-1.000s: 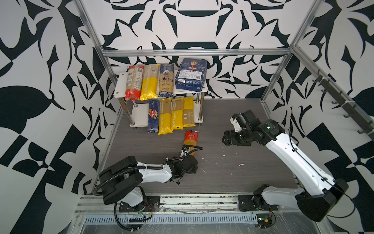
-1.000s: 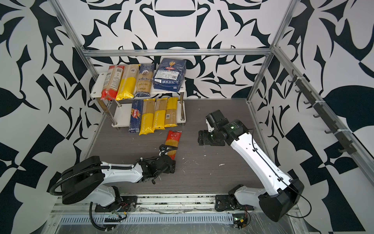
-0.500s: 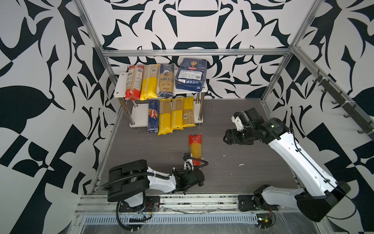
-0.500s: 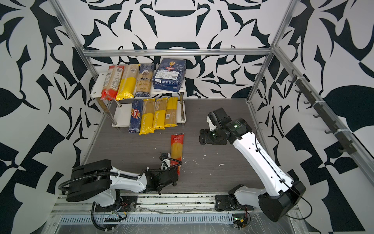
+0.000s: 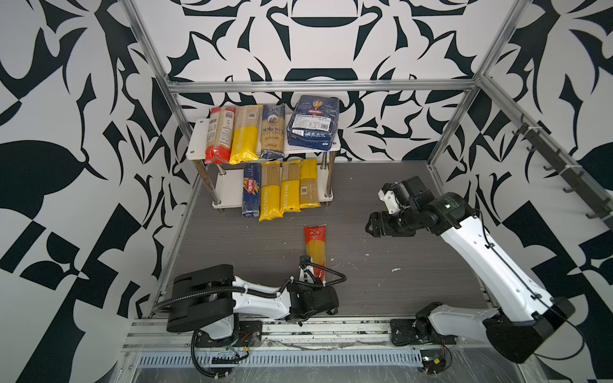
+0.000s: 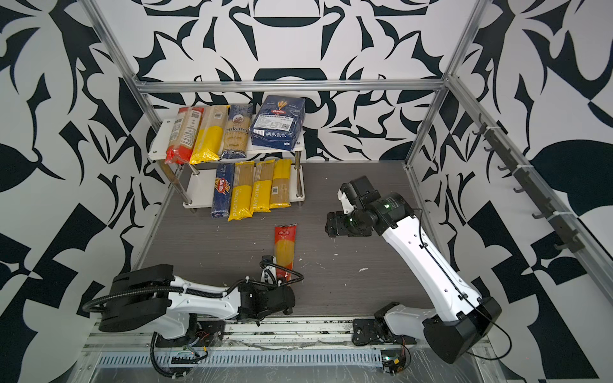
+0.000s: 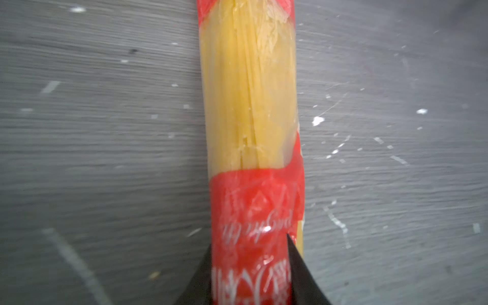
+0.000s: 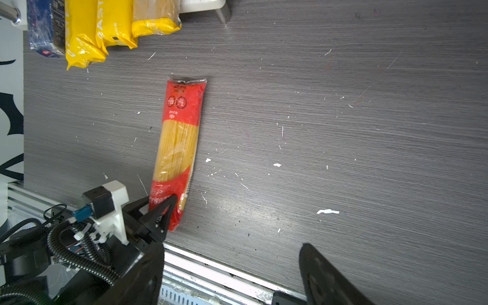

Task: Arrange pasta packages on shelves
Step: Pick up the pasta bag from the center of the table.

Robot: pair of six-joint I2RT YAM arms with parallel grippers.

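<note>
Top views, pack: the red spaghetti pack lies flat on the grey table. It is in front of the shelves and apart from them, with its length pointing toward the rack.
Top views, shelves: four packs lie on the upper board, with the wide dark-blue Barilla bag at its right end. Four long packs lie side by side on the lower board, their near ends overhanging its front edge.
Top views, left gripper: the left gripper sits low at the pack's near end. The wrist camera and cable cover much of it here, so the grip cannot be read.
Top views, right gripper: the right gripper hangs over bare table to the right of the pack, well apart from it.
Left wrist: only this view shows the grip close up. Both black fingers press the red printed end of the pack from either side, closed onto it.
Right wrist: this view shows the whole pack, with one left finger across its near end. The right gripper's own fingers stand wide apart with nothing between them.
</note>
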